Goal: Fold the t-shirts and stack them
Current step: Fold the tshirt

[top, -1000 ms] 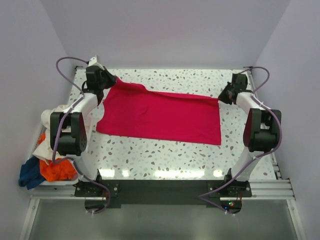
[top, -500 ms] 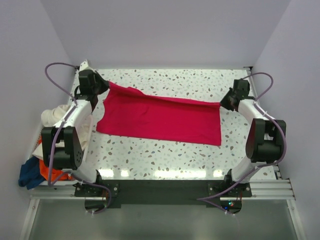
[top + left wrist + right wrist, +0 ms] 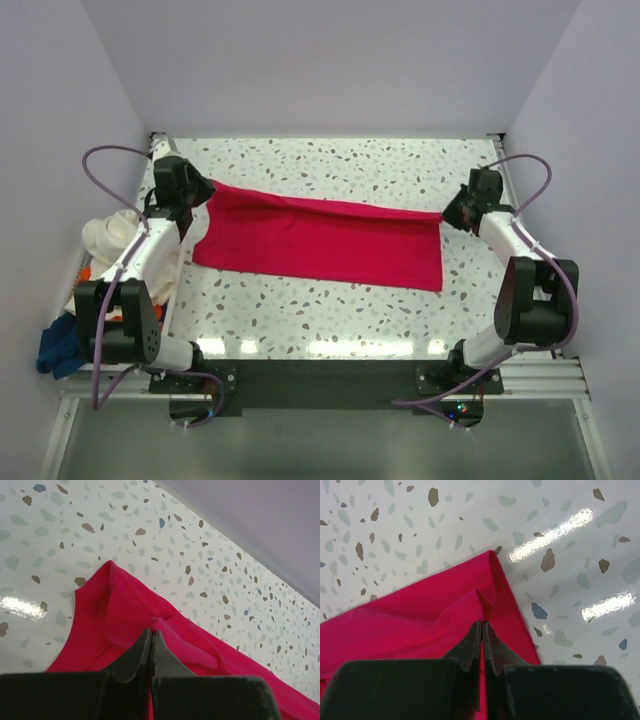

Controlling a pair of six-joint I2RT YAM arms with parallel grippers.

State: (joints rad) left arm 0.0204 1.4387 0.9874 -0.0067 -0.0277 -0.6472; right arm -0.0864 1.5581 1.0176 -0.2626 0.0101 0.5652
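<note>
The crimson red t-shirt lies stretched across the middle of the speckled table, its far edge drawn toward the near side. My left gripper is shut on the shirt's far left corner, a pinch of red cloth showing at its fingertips. At the far right corner my right gripper is shut on the cloth, a small fold standing up just ahead of its fingertips. The other t-shirts sit at the left edge: cream white, a sliver of orange and dark blue.
The table has walls close behind it and to both sides. The left arm runs along the left edge over the pile, the right arm along the right edge. A black rail borders the near side.
Both grippers have pulled the shirt's far edge toward the near side, so the red cloth now looks narrower front to back. Both arms have drawn back, the left one also slightly outward.
</note>
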